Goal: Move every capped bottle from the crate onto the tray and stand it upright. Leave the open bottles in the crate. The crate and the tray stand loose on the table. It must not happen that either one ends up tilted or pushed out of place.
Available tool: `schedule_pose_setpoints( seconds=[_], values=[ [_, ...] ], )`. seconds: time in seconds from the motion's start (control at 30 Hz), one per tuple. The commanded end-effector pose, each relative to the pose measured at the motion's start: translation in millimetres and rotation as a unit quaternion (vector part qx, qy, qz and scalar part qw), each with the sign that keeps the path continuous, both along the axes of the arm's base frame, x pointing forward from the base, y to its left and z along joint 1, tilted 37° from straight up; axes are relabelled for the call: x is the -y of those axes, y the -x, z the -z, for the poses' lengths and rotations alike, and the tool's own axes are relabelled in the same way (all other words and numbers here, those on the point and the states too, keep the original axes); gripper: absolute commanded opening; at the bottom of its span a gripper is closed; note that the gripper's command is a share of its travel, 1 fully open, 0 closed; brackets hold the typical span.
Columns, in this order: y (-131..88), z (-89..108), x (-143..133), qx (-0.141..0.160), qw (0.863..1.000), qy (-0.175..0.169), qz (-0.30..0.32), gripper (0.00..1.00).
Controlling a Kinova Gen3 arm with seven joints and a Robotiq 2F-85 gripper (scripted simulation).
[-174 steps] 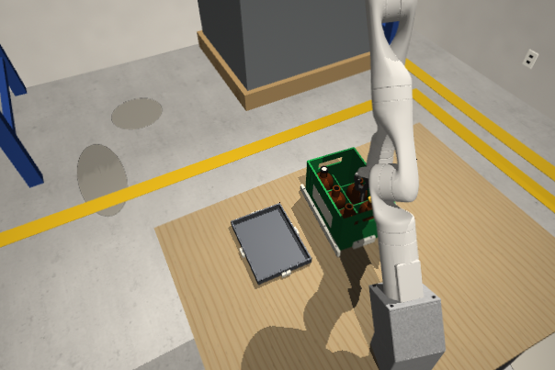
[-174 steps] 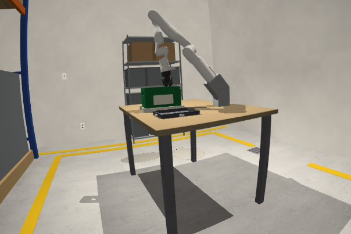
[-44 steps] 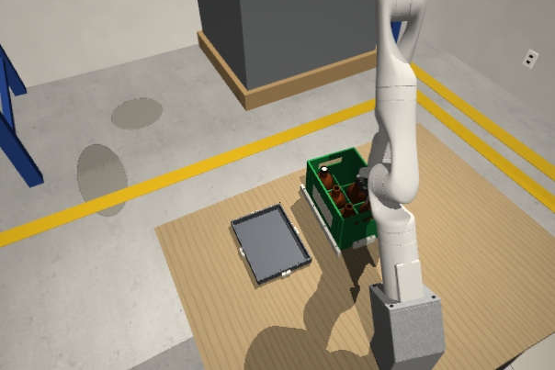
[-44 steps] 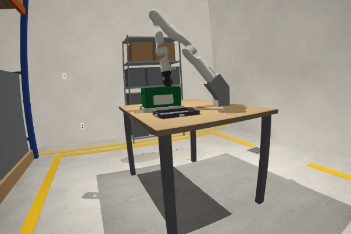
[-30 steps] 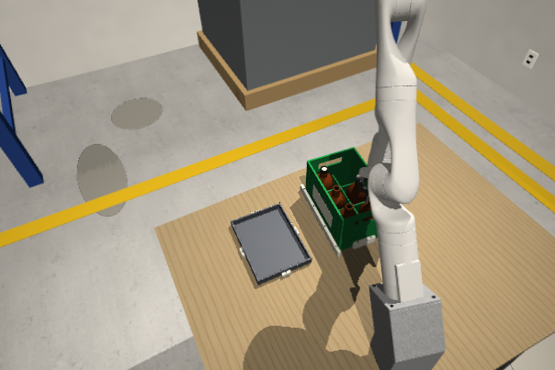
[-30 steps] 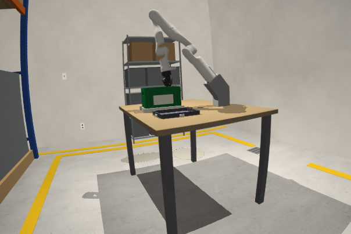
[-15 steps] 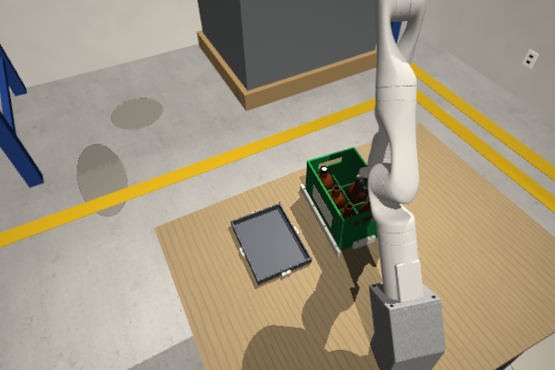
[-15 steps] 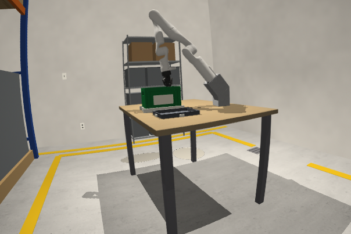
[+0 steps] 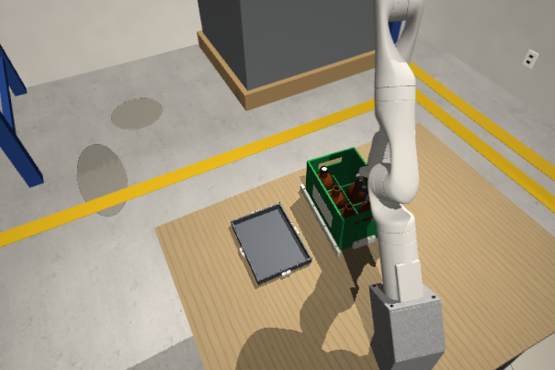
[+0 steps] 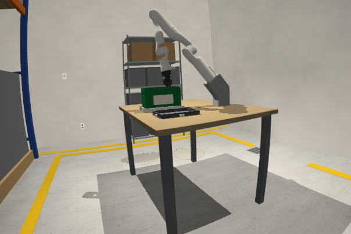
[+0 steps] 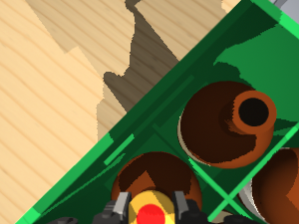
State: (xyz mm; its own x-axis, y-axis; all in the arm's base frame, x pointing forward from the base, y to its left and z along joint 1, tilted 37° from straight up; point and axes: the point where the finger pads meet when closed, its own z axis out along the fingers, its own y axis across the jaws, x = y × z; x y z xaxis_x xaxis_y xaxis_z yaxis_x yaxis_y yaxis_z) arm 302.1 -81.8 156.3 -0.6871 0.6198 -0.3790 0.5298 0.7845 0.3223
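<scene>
A green crate (image 9: 346, 198) stands on the wooden table and holds several brown bottles. My gripper (image 11: 151, 207) reaches down into the crate and is shut on the neck of a brown bottle with a yellow-and-red cap (image 11: 149, 214); the bottle stands in its compartment. In the wrist view an open bottle (image 11: 226, 123) stands in the adjoining compartment. A bottle with a white cap (image 9: 324, 175) stands in the far left compartment. Two open bottles (image 9: 338, 196) stand along the crate's near left side. The grey tray (image 9: 270, 243) lies to the left of the crate with nothing on it. In the exterior view the gripper (image 10: 167, 82) is at the crate's top edge.
The arm's grey base (image 9: 406, 325) stands at the table's near edge. The arm hides the right side of the crate in the top view. A metal shelf with boxes (image 10: 152, 63) stands behind the table.
</scene>
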Motion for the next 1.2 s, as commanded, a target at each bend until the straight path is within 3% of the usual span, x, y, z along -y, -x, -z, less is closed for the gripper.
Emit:
schedule_pose_setpoints(
  seconds=[0.0,0.33,0.4,0.43,0.9,1.0,1.17],
  values=[
    [10,-10.3,1,0.000,1.000,0.003,0.007,0.00],
    [30,-36.8,0,0.007,1.000,0.007,0.012,0.00],
    [30,-36.8,0,0.007,1.000,0.007,0.012,0.00],
    [21,-26.6,-2,0.005,1.000,-0.002,0.006,0.00],
    [50,-63.2,0,0.007,1.000,0.007,0.012,0.00],
    [49,-56.0,-3,0.004,1.000,-0.003,0.008,0.00],
    [58,-70.4,-2,0.005,1.000,0.001,0.010,0.00]
  ],
)
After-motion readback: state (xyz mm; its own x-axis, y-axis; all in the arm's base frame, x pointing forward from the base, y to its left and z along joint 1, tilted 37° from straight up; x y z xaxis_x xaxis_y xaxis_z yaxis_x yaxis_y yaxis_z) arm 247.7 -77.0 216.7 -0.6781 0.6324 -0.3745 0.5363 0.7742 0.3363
